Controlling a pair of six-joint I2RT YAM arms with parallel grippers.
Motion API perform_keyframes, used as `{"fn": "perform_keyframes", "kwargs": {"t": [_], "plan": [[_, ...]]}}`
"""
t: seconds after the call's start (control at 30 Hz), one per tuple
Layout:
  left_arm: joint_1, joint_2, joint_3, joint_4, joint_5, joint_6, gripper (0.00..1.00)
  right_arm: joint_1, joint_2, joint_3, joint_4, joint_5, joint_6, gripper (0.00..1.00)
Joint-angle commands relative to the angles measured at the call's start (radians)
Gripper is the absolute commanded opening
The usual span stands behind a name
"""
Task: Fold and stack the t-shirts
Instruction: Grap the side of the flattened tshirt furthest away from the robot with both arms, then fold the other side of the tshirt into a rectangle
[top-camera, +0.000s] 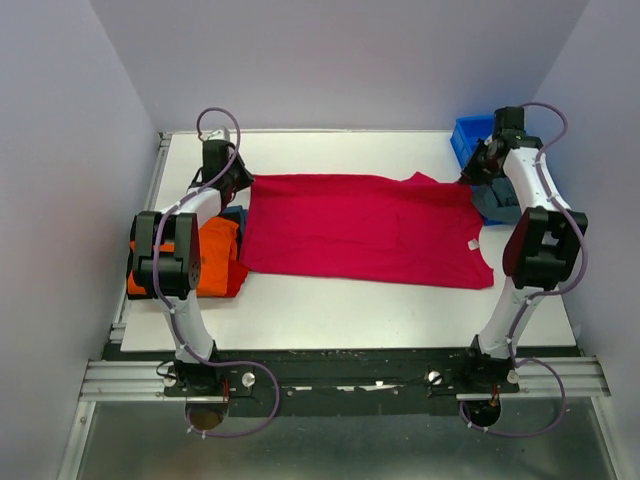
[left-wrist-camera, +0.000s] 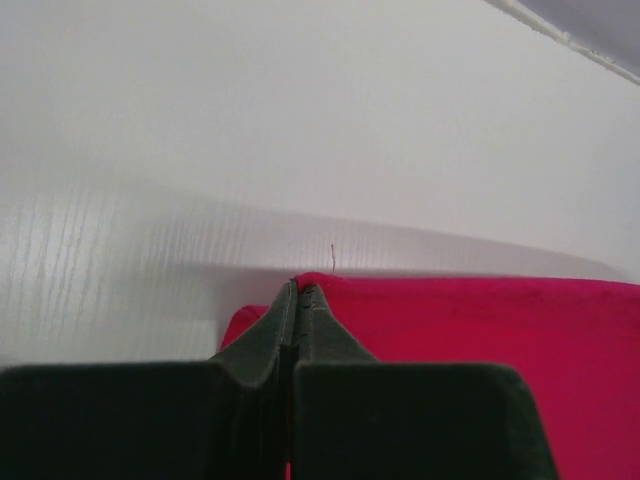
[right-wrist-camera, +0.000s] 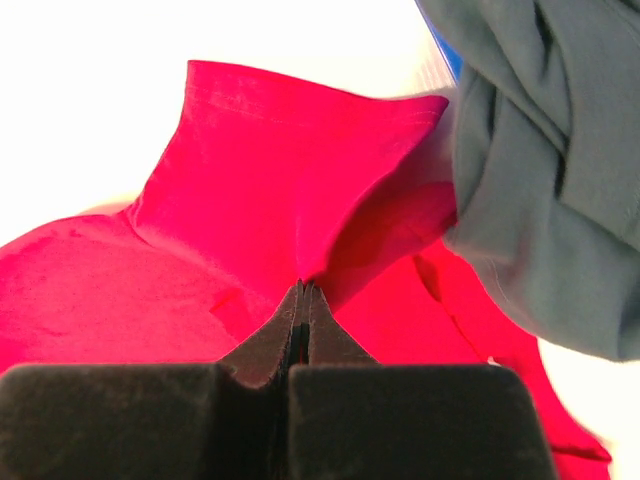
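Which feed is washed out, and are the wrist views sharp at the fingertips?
Right wrist: table blown out to white; crimson t-shirt and right gripper tips sharp, grey t-shirt slightly soft. Left wrist: soft shadow band on the table beyond the shirt's edge, left gripper tips sharp. Top external: even light, no glare.
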Motion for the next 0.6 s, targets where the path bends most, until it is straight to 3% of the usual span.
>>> {"fn": "perform_keyframes", "kwargs": {"t": [0.0,0.57], "plan": [[0.006,-0.085,-0.049,0.082,-0.046,0.021,0.0,-0.019,-0.079,-0.063,0.016,0.021,0.008,0.01],[0.003,-0.222,-0.273,0.216,-0.163,0.011,0.0,-0.037,-0.254,-0.314,0.068,0.035,0.028,0.01]]}}
